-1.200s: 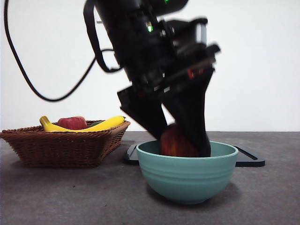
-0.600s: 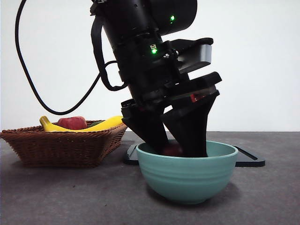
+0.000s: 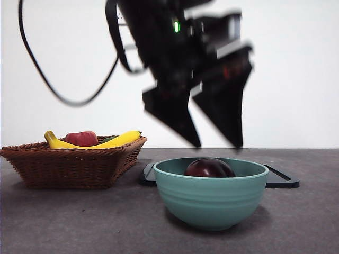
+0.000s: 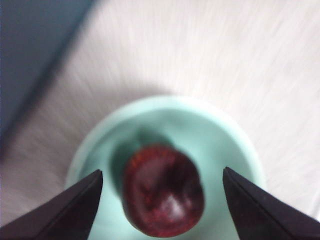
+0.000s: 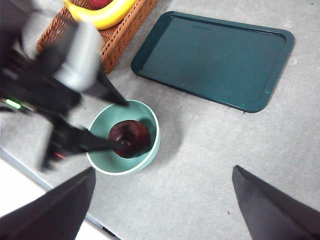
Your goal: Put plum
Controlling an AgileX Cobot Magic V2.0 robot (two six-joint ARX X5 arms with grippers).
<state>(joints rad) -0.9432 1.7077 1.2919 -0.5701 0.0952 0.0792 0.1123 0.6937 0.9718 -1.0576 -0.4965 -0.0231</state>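
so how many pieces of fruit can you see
4: the plum in the teal bowl under the open left hand, and a banana plus a red and a green fruit in the wicker basket. The basket may hide more.

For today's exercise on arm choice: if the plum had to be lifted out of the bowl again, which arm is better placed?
Left. Its gripper hangs open right above the plum in the bowl; the right gripper waits off to the side.
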